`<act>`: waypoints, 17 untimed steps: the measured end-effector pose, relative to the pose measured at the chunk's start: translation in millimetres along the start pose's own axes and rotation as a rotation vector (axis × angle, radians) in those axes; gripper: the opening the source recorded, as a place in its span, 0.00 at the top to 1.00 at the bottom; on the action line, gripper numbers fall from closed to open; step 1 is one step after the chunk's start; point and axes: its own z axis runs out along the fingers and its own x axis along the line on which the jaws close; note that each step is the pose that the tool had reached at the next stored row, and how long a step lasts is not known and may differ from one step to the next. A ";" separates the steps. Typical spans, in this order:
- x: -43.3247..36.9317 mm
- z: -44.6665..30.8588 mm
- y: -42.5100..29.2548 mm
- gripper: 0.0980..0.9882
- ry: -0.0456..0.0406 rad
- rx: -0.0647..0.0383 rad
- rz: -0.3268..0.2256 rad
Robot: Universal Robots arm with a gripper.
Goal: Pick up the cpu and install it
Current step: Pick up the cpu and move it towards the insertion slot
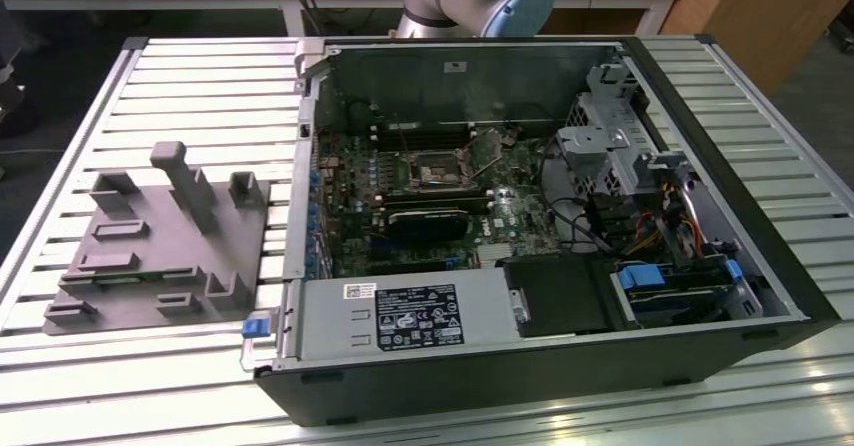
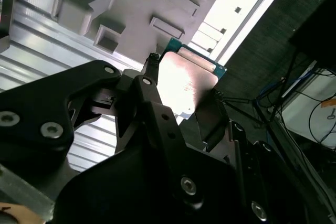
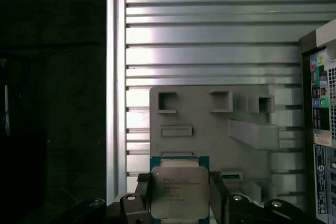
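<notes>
Black bolted fingers [image 2: 152, 103] of my gripper [image 3: 179, 203] pinch the cpu [image 3: 179, 190], a flat square chip with silvery lid and green rim, before the grey blocky fixture plate [image 1: 147, 256] that lies at the exterior view's lower left on the ribbed metal table [image 1: 134, 366].

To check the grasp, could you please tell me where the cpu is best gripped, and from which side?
By two opposite edges, as the end effector holds the cpu now: it is a thin flat square, so straight parallel sides suit a pinch, coming square to its face.
</notes>
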 end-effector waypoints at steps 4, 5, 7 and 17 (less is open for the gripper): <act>0.1 -5.0 0.2 0.51 0.0000 0.000 0.000; 0.1 -5.4 0.3 0.51 -0.0001 0.000 0.000; -0.1 -6.0 0.4 0.51 0.0000 -0.001 0.000; -7.0 -8.6 0.7 0.51 0.0000 -0.001 0.000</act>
